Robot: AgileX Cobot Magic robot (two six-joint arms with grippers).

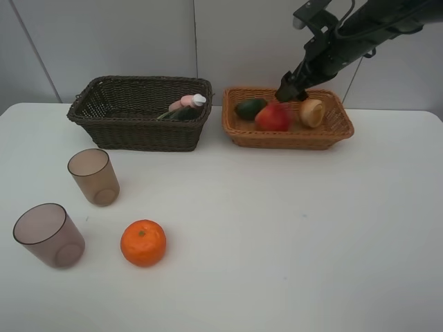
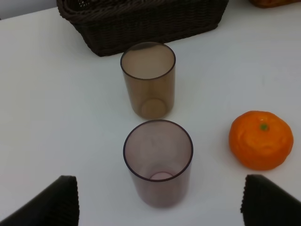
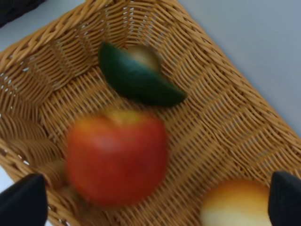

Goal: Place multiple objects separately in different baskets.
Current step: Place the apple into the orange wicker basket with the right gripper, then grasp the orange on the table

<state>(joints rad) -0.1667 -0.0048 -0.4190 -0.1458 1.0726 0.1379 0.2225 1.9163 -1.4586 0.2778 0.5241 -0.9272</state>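
On the white surface [image 1: 291,228] the dark basket [image 1: 138,131] is seen at the back left, with the tan basket [image 1: 277,138] beside it to the right. The right tool [image 1: 288,92] is held over the tan basket, jaws spread wide and empty, above the apple [image 1: 273,117], avocado [image 1: 250,108] and cut fruit [image 1: 312,113]. At the front left, the upright near cup [image 1: 48,235] is framed squarely ahead of the left tool [image 2: 162,200], whose jaws are parted with nothing gripped. The far cup [image 1: 93,176] is lined up behind it toward the dark basket, and the orange [image 1: 143,243] is set off that line. The left tool is judged the nearer to all three.
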